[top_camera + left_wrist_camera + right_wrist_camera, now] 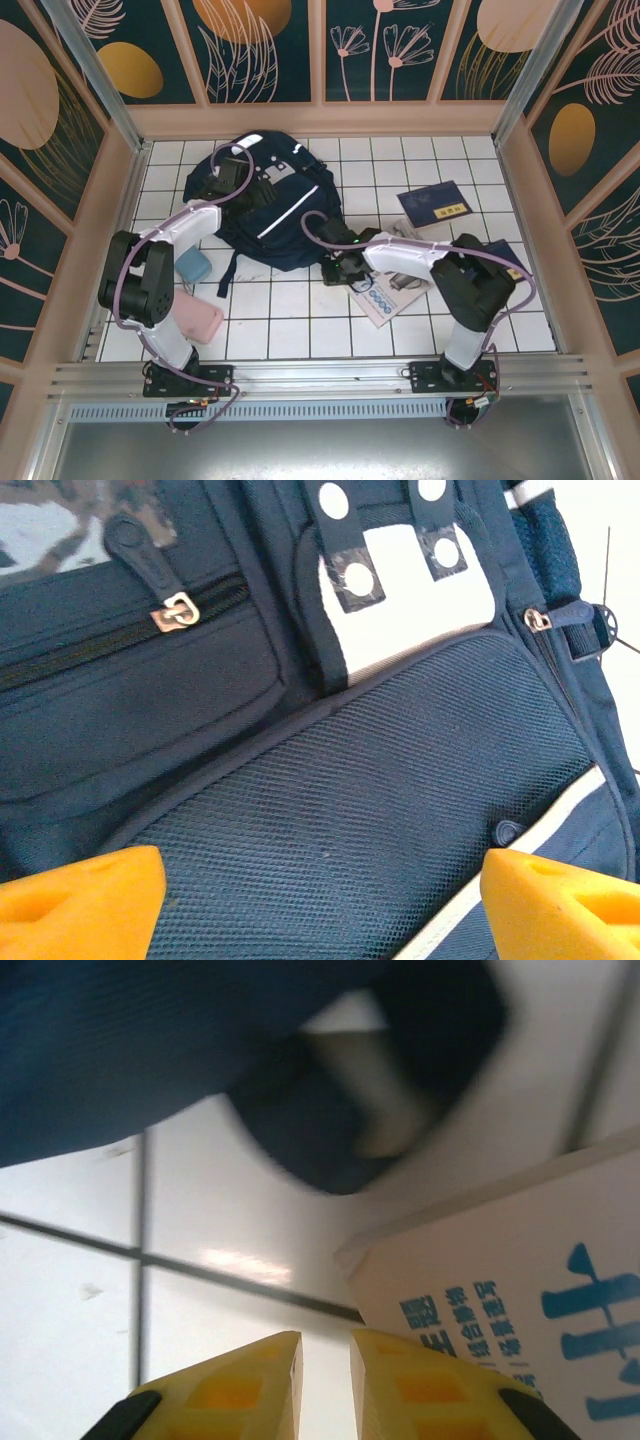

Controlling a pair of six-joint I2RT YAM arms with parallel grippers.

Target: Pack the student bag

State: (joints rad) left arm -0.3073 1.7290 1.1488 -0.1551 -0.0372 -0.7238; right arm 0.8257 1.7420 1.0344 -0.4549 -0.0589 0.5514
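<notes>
Student bag (275,205) lies flat in the upper middle of the top view, on the white tiled table (300,325), its thin white stripe running diagonally across the navy front. One black strap (228,270) trails from its lower left edge toward the bottom of the frame.

The left gripper (214,187) hangs over the upper left part of the bag. In the left wrist view its orange fingertips (85,905) sit wide apart at the two bottom corners of the left gripper (320,900), with nothing between them. The bag (350,810) lies beneath them: a dark mesh panel, a white patch (410,590) crossed by dotted black tabs, and a closed zip with a metal puller (176,609) at the upper left.

The right gripper (336,268) sits low just off the bag's lower right edge, between it and a white booklet (385,297) printed in blue. In the right wrist view the yellow fingers (250,1390) of the right gripper (325,1380) are drawn almost together, a thin slit left between them and nothing in it. Blurred navy fabric of the bag (150,1040) crosses the top of that frame, and the booklet (500,1300) is at the lower right.

Further out, a small dark-blue book (435,205) lies at the right of the bag. A light-blue item (192,265) and a pink case (200,320) rest by the left arm at the lower left.
</notes>
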